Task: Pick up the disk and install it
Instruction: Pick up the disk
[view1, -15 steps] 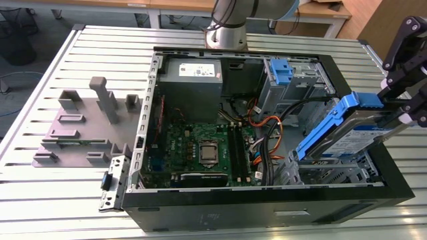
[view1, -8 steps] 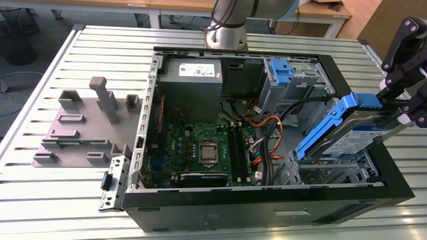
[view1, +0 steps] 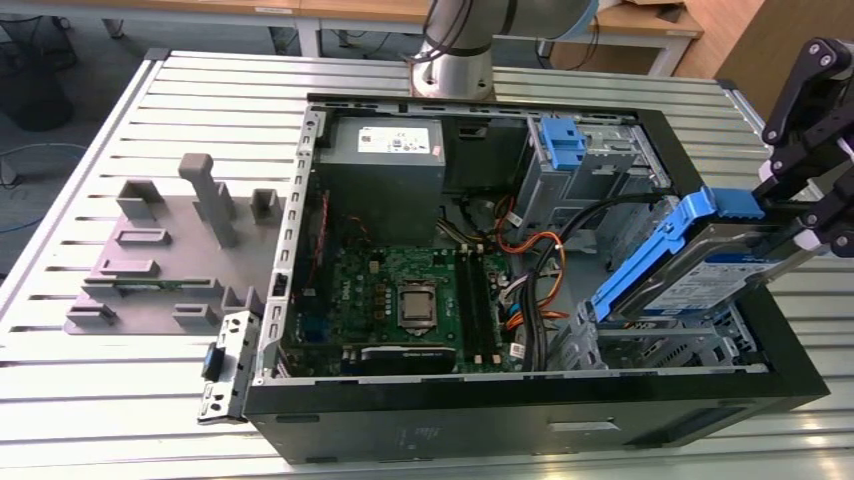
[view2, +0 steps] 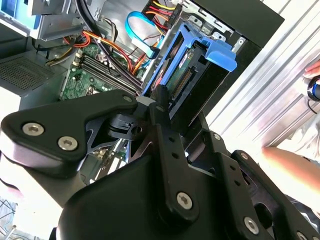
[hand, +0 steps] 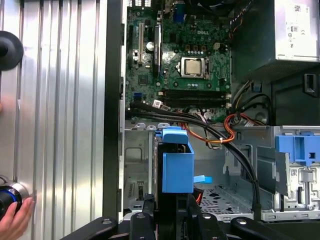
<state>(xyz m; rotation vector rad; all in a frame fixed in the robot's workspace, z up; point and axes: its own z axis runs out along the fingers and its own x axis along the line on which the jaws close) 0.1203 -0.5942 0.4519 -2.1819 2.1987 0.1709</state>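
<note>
1. While clamped on the disk (view1: 694, 275), the gripper (view1: 801, 225) holds it tilted above the case (view1: 534, 395).
2. Disk hangs over the drive bay (view1: 654, 345) at the exterior view's right, near the motherboard (view1: 400, 300).

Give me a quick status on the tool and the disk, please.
Tool shut on the disk. Disk tilted above the drive bay of the open case, not seated. Black cable runs close beside the bay.

Disk (view1: 718, 278) silver-grey, frame (view1: 663, 252) blue; motherboard (view1: 387, 290) green; case (view1: 534, 402) black.
</note>
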